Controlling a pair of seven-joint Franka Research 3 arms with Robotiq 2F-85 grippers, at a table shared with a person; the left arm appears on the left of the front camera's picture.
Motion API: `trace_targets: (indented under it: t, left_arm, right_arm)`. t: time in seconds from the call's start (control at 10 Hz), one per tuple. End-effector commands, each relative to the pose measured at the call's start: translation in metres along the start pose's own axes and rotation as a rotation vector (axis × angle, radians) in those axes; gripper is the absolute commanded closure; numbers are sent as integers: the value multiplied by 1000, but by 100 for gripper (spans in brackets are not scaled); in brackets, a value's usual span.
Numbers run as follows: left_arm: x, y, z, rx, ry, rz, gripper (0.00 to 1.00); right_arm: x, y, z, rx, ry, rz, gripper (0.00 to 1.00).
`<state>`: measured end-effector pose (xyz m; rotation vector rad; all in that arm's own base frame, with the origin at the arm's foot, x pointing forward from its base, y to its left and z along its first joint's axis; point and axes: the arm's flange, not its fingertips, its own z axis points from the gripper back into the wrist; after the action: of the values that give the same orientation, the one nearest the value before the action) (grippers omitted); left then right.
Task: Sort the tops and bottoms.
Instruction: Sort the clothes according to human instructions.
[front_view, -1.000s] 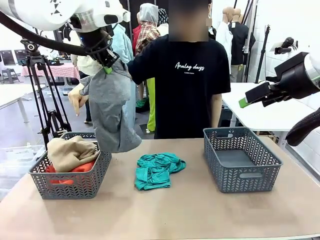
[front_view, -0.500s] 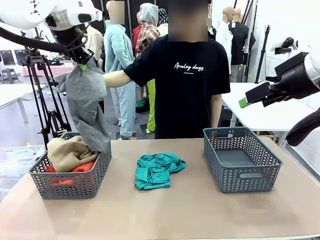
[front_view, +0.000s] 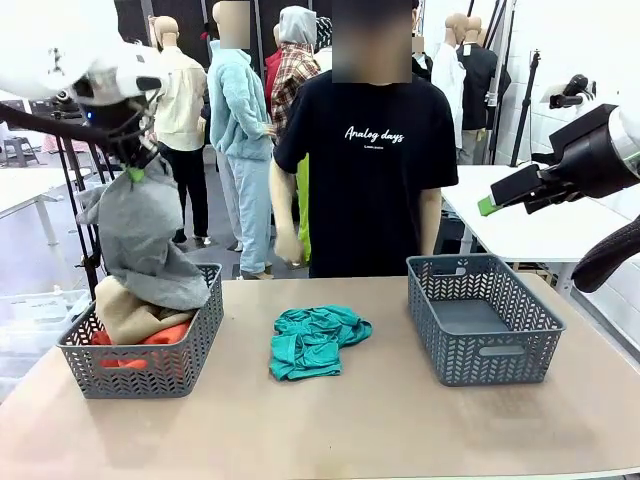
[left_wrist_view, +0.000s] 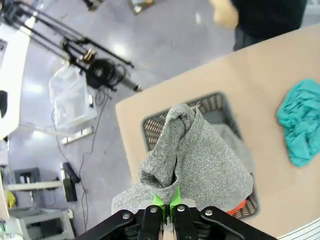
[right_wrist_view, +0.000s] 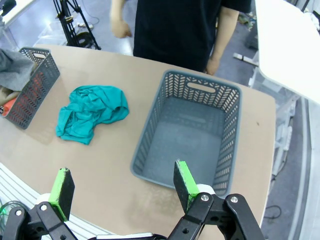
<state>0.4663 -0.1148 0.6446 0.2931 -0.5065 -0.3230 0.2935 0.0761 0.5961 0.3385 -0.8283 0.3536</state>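
Now your left gripper (front_view: 134, 172) pinches the grey T-shirt (front_view: 140, 240), which hangs below it onto the tan top (front_view: 125, 310) and orange-red top (front_view: 172, 333) in the left basket (front_view: 140, 372). Right of it, the teal T-shirt (front_view: 315, 340) lies on the worktop (front_view: 350, 430). Your right gripper (right_wrist_view: 122, 181) is spread, with the right basket (front_view: 485, 322) below.

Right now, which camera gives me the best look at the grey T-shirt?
The front view: the whole grey T-shirt hangs from the shut left jaws, its hem resting on the tan top in the left basket. The left wrist view looks down on it bunched. The right wrist view catches a grey corner at its left edge.
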Motion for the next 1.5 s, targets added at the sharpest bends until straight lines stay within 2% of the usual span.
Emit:
trace_targets:
  t: [0.0,0.1,0.2,0.4,0.5,0.7,1.0,1.2,1.4]
  left_arm:
    - [-20,0,-43,41,48,41,100]
    - [-28,-6,-65,-87,71,88,100]
    - [-35,-14,-86,-153,88,109,100]
    - [-38,-22,-109,-198,144,149,100]
    - [-39,-17,-98,-118,126,96,100]
    - [-39,-17,-98,-118,126,96,100]
    - [-36,-39,-125,-264,137,100,100]
    - [-38,-33,-151,-336,129,147,100]
    - [-46,-29,-183,-384,185,180,100]
  right_arm:
    - [-2,0,-2,3,0,-13,0]
    - [-2,0,-2,3,0,-13,0]
    - [-2,0,-2,3,0,-13,0]
    - [-2,0,-2,3,0,-13,0]
    - [-2,0,-2,3,0,-13,0]
    - [-2,0,-2,3,0,-13,0]
    - [-2,0,-2,3,0,-13,0]
    - [-2,0,-2,3,0,-13,0]
    - [-2,0,-2,3,0,-13,0]
